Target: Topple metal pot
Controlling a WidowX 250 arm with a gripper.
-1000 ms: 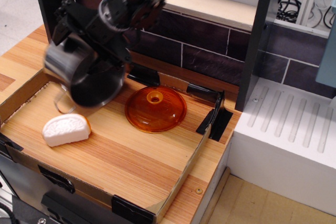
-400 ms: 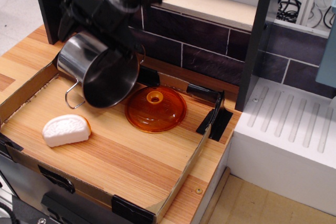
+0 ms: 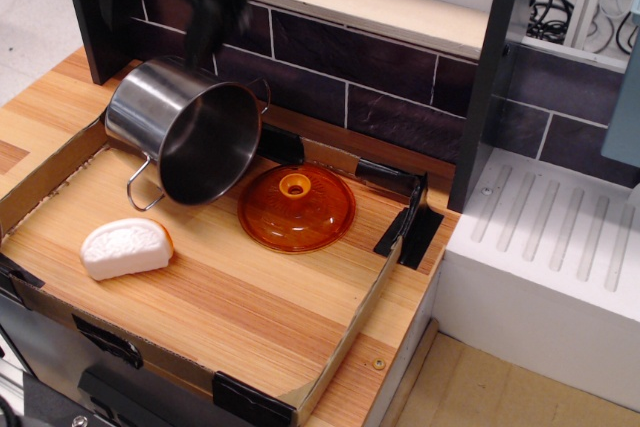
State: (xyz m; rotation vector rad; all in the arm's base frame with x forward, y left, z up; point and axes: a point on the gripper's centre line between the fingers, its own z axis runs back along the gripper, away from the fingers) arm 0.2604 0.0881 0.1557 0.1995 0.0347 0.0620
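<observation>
The metal pot (image 3: 165,112) lies on its side at the back left of the wooden tray, its open mouth (image 3: 208,147) facing front-right and one wire loop handle (image 3: 143,187) resting on the wood. Its rim is close to the orange lid. My gripper (image 3: 210,22) is a dark, blurred shape at the top of the view, just above the pot and apart from it. It holds nothing, and the blur hides how its jaws stand.
An orange translucent domed lid (image 3: 297,209) lies right of the pot. A white half-round object (image 3: 127,247) lies front left. A low cardboard wall (image 3: 352,325) rims the wooden tray. A dark tiled back wall (image 3: 390,97) stands behind. A white ribbed drainer (image 3: 550,237) is at right.
The pot, earlier held tilted by my gripper, now lies on its side on the tray. My gripper has let go and moved up and back, away from it.
</observation>
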